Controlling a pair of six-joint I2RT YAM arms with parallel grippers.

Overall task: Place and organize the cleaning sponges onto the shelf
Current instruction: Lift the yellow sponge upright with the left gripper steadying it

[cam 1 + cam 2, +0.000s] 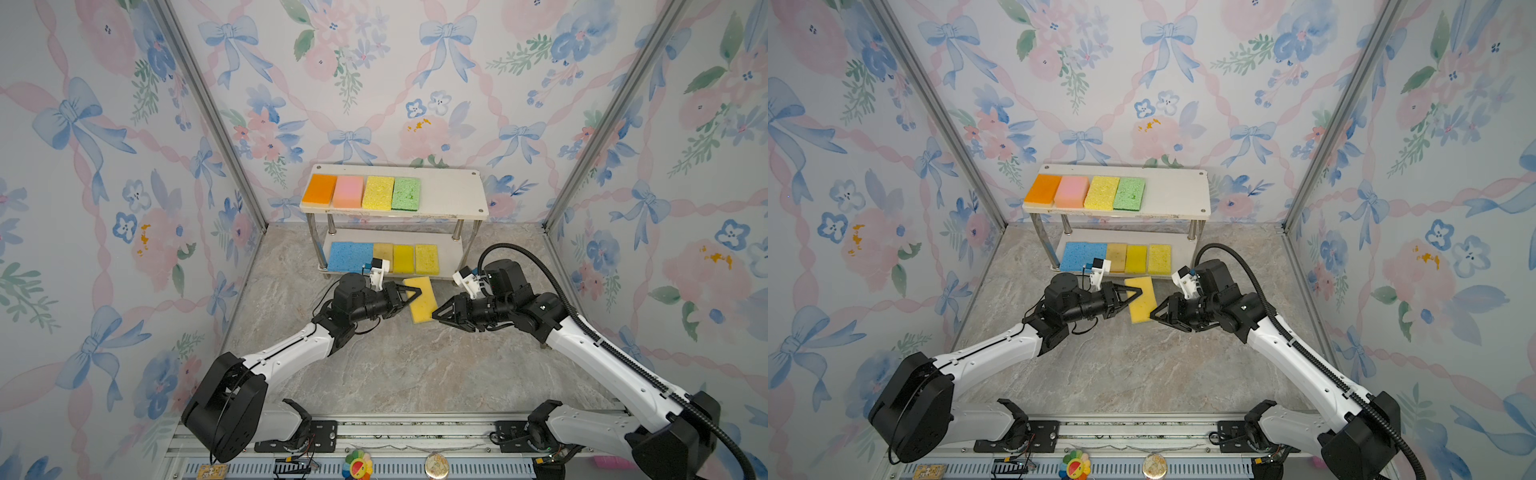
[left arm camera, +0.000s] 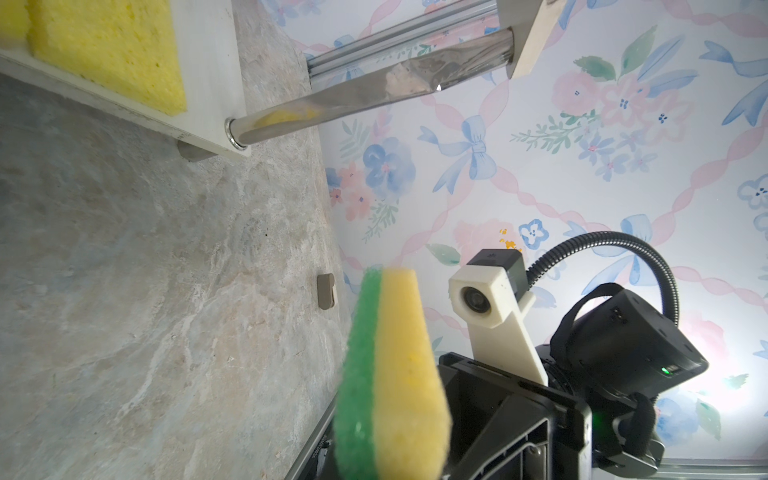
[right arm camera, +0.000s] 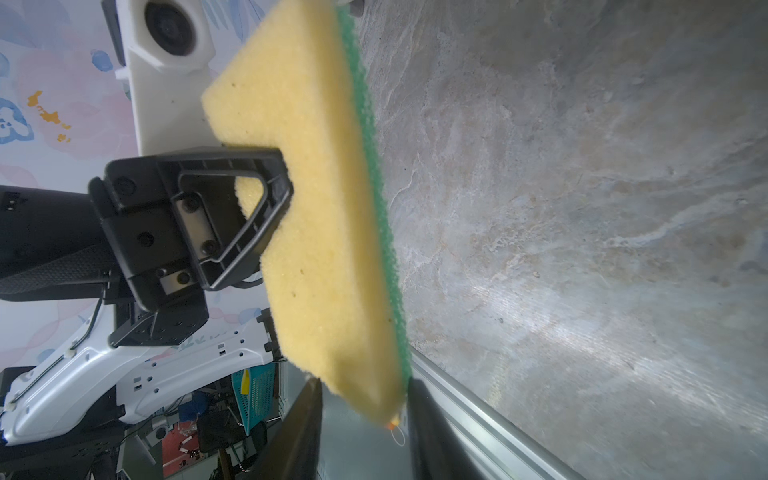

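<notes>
A yellow sponge with a green scouring back hangs on edge above the table, in front of the shelf. My left gripper is shut on its far end. At the near end, my right gripper is open, one finger on each side of the sponge's corner and a gap at one side. Orange, pink, yellow and green sponges lie on the upper board. On the lower board lie two blue ones and three yellowish ones.
The shelf's shiny right front leg stands behind my right gripper. The right part of both boards is bare. Wallpapered walls close in three sides, and an aluminium rail carrying both arm bases runs along the front.
</notes>
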